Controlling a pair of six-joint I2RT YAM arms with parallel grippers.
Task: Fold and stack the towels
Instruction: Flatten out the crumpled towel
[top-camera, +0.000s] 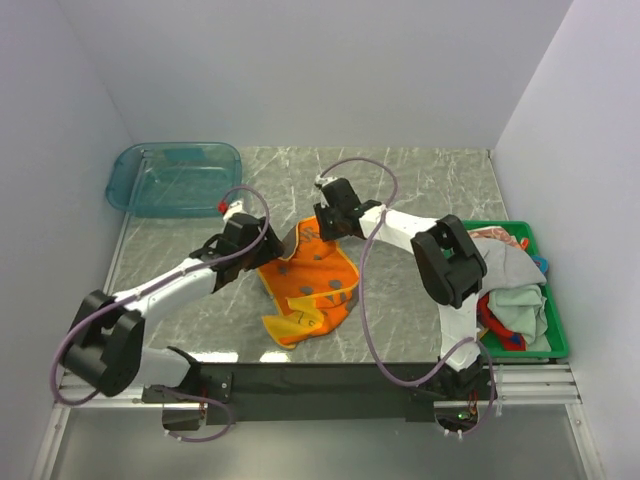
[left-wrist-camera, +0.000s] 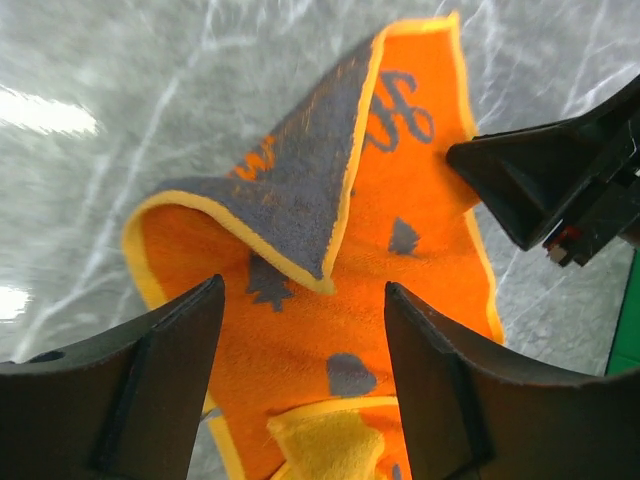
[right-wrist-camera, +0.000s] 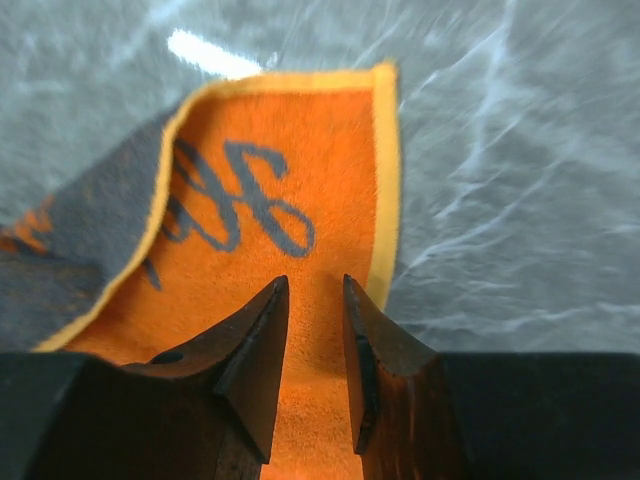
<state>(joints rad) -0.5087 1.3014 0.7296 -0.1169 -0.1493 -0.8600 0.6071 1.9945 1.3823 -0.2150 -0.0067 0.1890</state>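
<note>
An orange towel (top-camera: 310, 282) with grey patterns and a yellow border lies rumpled in the middle of the table. In the left wrist view one corner (left-wrist-camera: 295, 200) is folded over, showing its grey underside. My left gripper (left-wrist-camera: 302, 288) hovers open over the orange towel (left-wrist-camera: 300, 340) with nothing between its fingers; in the top view it (top-camera: 272, 248) is at the towel's left edge. My right gripper (right-wrist-camera: 314, 282) stands over the towel's far end (right-wrist-camera: 290, 190), its jaws a narrow gap apart with orange cloth showing between them. More towels, grey-white (top-camera: 505, 262) and pale green (top-camera: 520, 305), are heaped in the crate.
A green plastic crate (top-camera: 556, 345) sits at the table's right edge. A clear teal tub (top-camera: 175, 178) stands at the back left. White walls close in the table on three sides. The right gripper's black fingers (left-wrist-camera: 540, 180) show close by in the left wrist view.
</note>
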